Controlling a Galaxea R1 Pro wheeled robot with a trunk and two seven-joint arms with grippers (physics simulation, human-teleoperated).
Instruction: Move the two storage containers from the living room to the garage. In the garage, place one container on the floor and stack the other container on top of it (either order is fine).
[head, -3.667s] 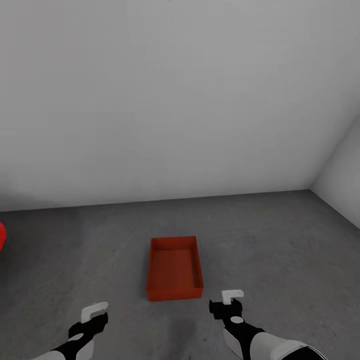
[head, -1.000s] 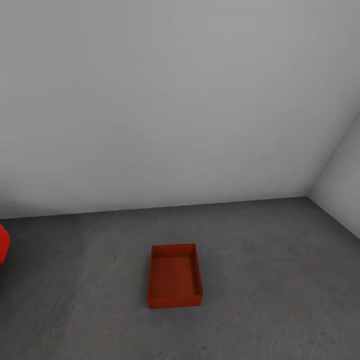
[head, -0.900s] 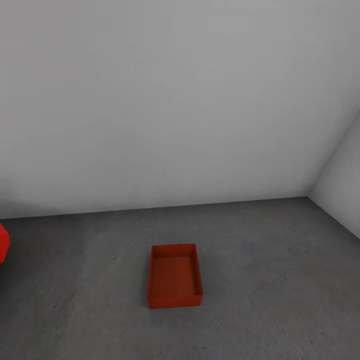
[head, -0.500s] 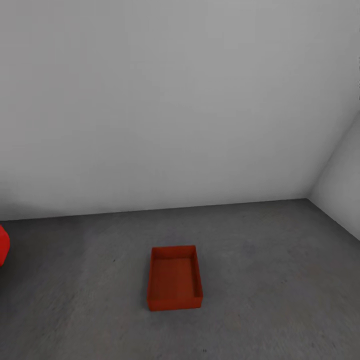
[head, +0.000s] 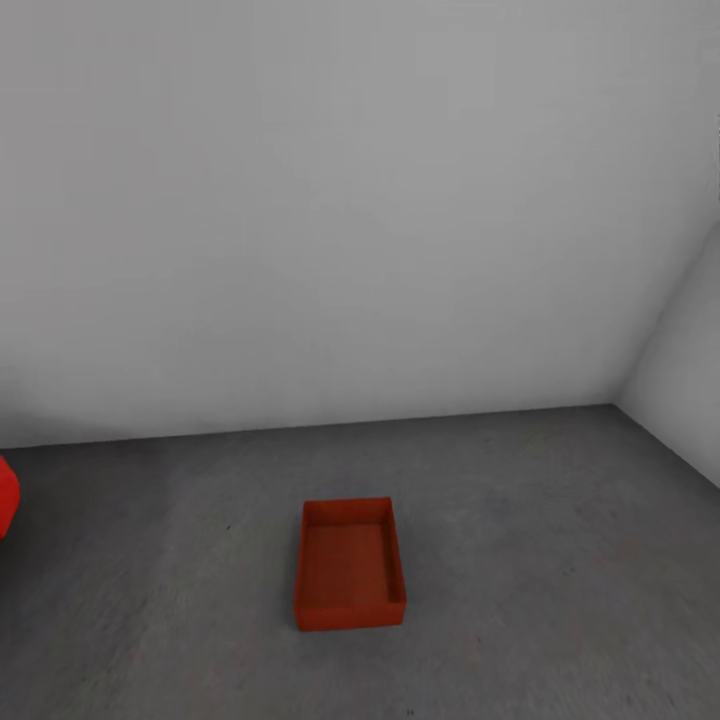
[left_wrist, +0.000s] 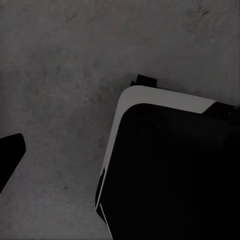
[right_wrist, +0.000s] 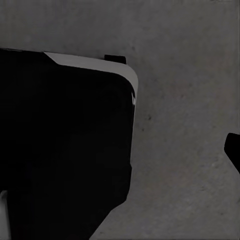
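Observation:
One orange-red open-topped storage container stands empty on the garage's dark grey floor, a little way out from the pale grey back wall. Nothing touches it and nothing is stacked on it. Of my left gripper, one dark fingertip shows at the picture's edge over bare floor in the left wrist view. One dark fingertip of my right gripper shows the same way in the right wrist view. Nothing lies between the fingers of either gripper.
A sliver of the red car shows at the far left. Pale grey walls meet in a corner at the right. My own black, white-edged base looms large in both wrist views.
Both arms, seen low in the head view 3.7 s ago, have left it. The whole picture has slid slightly downward, a camera move. The container has stayed put.

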